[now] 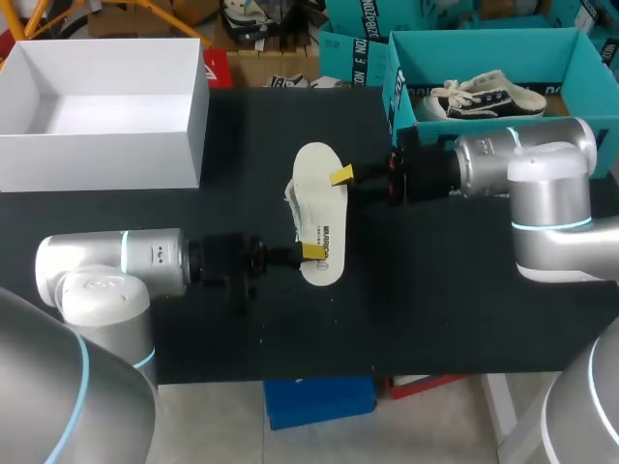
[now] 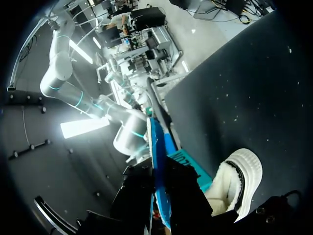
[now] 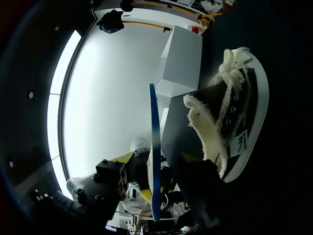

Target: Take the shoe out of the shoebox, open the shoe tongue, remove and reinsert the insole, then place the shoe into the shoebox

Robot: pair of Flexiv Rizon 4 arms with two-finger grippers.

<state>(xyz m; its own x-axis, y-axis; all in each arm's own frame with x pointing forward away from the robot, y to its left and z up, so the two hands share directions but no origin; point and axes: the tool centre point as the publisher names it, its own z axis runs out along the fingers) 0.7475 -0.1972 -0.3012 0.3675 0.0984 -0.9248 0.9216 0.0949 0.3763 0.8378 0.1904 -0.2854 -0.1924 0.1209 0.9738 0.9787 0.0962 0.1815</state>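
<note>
The insole (image 1: 319,217), white on top with a blue edge, hangs flat above the middle of the black table. My left gripper (image 1: 311,252) is shut on its near end; in the left wrist view the insole (image 2: 157,161) stands edge-on between the fingers of that gripper (image 2: 159,196). My right gripper (image 1: 340,176) is at the insole's far side. In the right wrist view the insole (image 3: 154,161) runs between the yellow tips of the right gripper (image 3: 155,157), which stand apart from it. The black shoe (image 3: 230,112) with fleece lining stands on its sole under the insole, mostly hidden (image 1: 289,198), (image 2: 234,181).
A teal shoebox (image 1: 484,43) stands at the back right with a second shoe (image 1: 484,97) inside. A white open box (image 1: 97,150) sits at the back left. Bare black table (image 1: 435,319) lies in front of both arms.
</note>
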